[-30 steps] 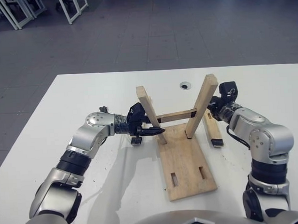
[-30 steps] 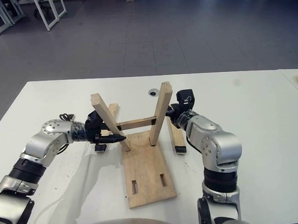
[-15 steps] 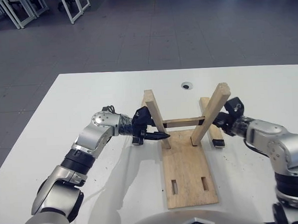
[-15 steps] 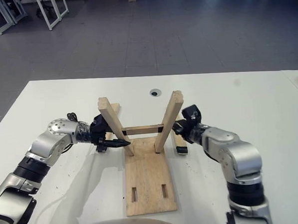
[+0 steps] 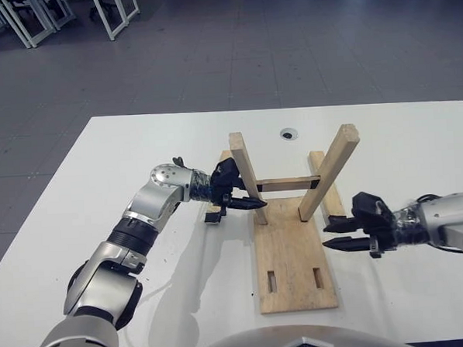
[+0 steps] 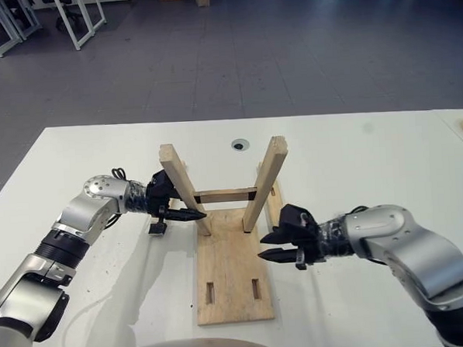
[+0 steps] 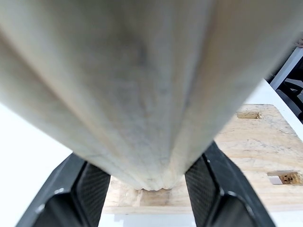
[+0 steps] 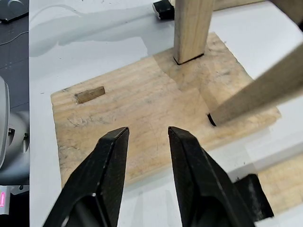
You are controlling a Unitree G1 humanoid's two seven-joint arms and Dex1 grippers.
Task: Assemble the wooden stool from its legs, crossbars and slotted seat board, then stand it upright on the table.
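Two legs stand in the far slots of the seat board (image 5: 291, 252), joined by a crossbar (image 5: 285, 185). The left gripper (image 5: 258, 205) is clamped low on the left leg (image 5: 243, 169). The right gripper (image 5: 328, 237) hangs with fingers spread just off the board's right edge. A spare leg (image 5: 333, 207) lies on the table (image 5: 137, 147) just beyond it, its long axis pointing away from the robot, so I'd judge the right arm nearer. A second ago that gripper was up at the right leg (image 5: 330, 171); it has since backed off.
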